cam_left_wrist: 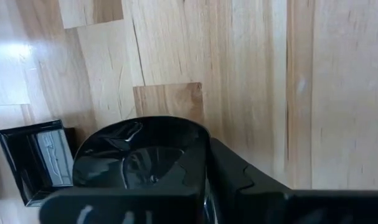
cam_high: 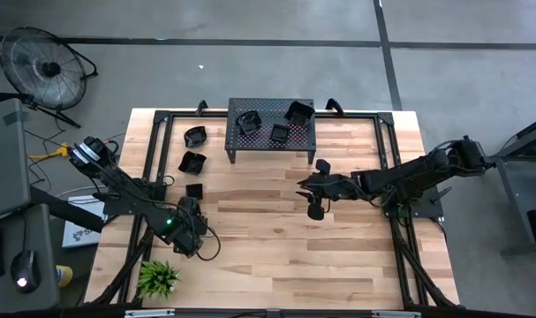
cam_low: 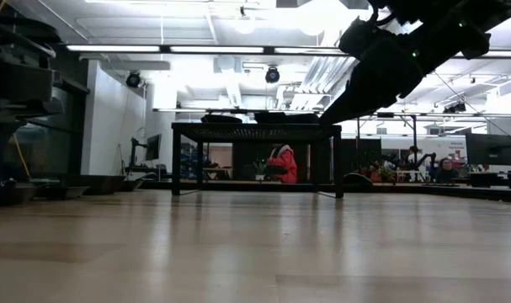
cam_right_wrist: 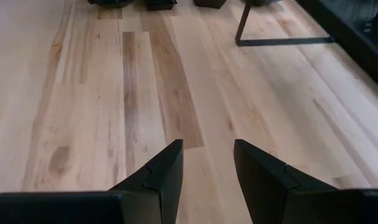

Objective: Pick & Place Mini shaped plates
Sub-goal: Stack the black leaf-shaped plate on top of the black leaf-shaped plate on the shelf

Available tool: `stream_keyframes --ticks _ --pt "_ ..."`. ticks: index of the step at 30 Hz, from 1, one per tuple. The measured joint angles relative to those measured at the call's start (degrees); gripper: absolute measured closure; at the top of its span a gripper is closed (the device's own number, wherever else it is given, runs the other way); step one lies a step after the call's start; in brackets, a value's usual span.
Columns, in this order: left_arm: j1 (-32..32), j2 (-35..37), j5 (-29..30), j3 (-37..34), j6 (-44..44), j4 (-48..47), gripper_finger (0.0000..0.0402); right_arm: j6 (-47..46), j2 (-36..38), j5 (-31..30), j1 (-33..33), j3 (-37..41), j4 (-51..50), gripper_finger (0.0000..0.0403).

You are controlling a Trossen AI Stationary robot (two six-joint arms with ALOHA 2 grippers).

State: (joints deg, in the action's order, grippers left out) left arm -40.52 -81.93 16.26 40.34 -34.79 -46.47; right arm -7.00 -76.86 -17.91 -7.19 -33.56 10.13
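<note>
My left gripper (cam_high: 190,233) is low over the near left of the table, shut on a glossy black mini shaped plate (cam_left_wrist: 142,155) with a rounded, lobed outline. My right gripper (cam_right_wrist: 207,146) hovers open over bare wood at mid-table (cam_high: 316,188), in front of the stand and touching nothing. Three plates sit on the perforated stand (cam_high: 271,124): (cam_high: 248,122), (cam_high: 279,132), (cam_high: 299,111). Three more lie flat on the table left of the stand: (cam_high: 195,136), (cam_high: 192,162) and a square one (cam_high: 194,190), which also shows in the left wrist view (cam_left_wrist: 36,158). My left gripper holds the lobed plate by its rim (cam_left_wrist: 198,146). One dark finger (cam_left_wrist: 238,180) lies against the outside of that rim; the other finger shows over the inside of the plate. The plate fills the space ahead of the wrist. I cannot tell whether it is lifted clear of the wood.
The black perforated stand (cam_low: 255,133) stands on thin legs at the far middle of the table. A small green plant (cam_high: 158,277) sits at the near left corner, close to my left arm. Open wood lies between the two grippers and toward the near right.
</note>
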Motion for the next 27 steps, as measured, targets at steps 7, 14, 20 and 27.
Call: stream_keyframes --ticks 7,14,20,27 --pt "0.0 0.0 -0.5 0.0 0.0 0.2 0.0399 2.4 0.0 -6.5 -4.1 0.0 0.0 0.0265" --pt "0.0 0.0 0.1 1.3 2.7 0.5 0.0401 3.8 0.3 -3.8 -6.4 5.7 12.6 0.0265" --pt "0.0 0.0 7.7 5.5 15.3 0.4 0.0401 4.4 0.4 0.3 -5.9 19.8 43.5 0.0265" --pt "4.4 0.0 14.2 12.7 33.5 -2.3 0.0401 1.4 0.4 -3.3 -5.8 25.3 47.9 0.0265"
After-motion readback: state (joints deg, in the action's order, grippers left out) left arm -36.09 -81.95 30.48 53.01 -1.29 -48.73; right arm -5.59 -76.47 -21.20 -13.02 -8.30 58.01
